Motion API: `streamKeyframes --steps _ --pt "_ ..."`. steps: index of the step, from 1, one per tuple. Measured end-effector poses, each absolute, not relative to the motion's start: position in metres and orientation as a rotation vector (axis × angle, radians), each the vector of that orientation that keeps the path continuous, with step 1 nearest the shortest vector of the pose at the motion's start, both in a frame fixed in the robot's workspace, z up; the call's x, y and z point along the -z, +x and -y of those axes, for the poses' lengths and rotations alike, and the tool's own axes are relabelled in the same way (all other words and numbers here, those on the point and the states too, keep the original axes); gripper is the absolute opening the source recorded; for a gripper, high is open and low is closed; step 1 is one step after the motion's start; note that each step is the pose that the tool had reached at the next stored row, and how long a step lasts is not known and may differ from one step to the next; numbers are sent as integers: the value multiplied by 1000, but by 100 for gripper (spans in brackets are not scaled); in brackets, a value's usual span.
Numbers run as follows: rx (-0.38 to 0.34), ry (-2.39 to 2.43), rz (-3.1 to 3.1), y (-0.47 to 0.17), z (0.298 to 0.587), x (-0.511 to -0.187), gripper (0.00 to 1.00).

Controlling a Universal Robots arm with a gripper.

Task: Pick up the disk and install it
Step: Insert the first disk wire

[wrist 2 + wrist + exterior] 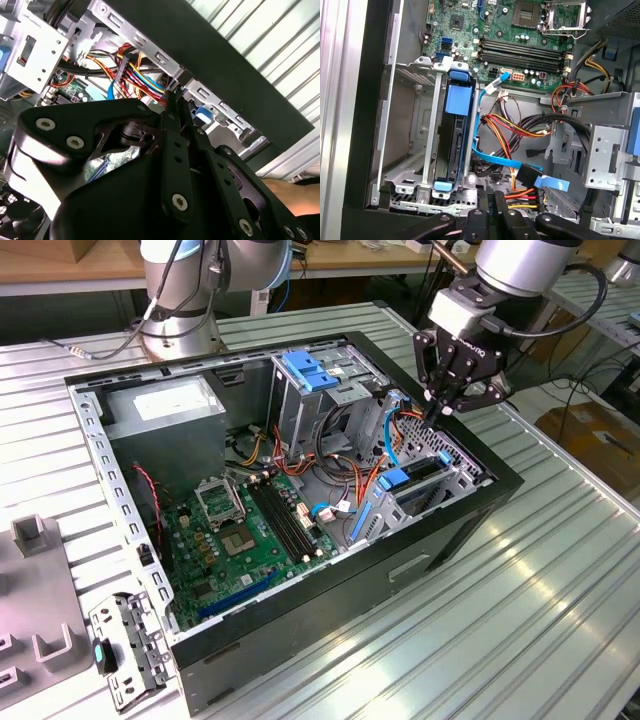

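The open computer case (300, 510) lies on the ribbed metal counter (520, 620), and the disk (456, 135) already sits in its low metal bay (427, 150) at the case's edge on the exterior view's right, so the install looks done or nearly done, though whether it is fully seated cannot be told. The disk shows a dark body edged by bright blue carrier rails with a blue tab. The gripper (443, 410) hangs just beside the bay, fingers together, holding nothing.
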State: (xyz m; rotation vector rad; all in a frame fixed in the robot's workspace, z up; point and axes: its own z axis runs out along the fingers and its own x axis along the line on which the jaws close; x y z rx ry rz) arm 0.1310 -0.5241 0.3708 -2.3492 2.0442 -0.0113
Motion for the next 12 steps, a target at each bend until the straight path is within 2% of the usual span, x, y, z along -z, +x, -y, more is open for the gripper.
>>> streamKeyframes --steps 12 --pt "12 -2285 -2116 118 534 -367 16"
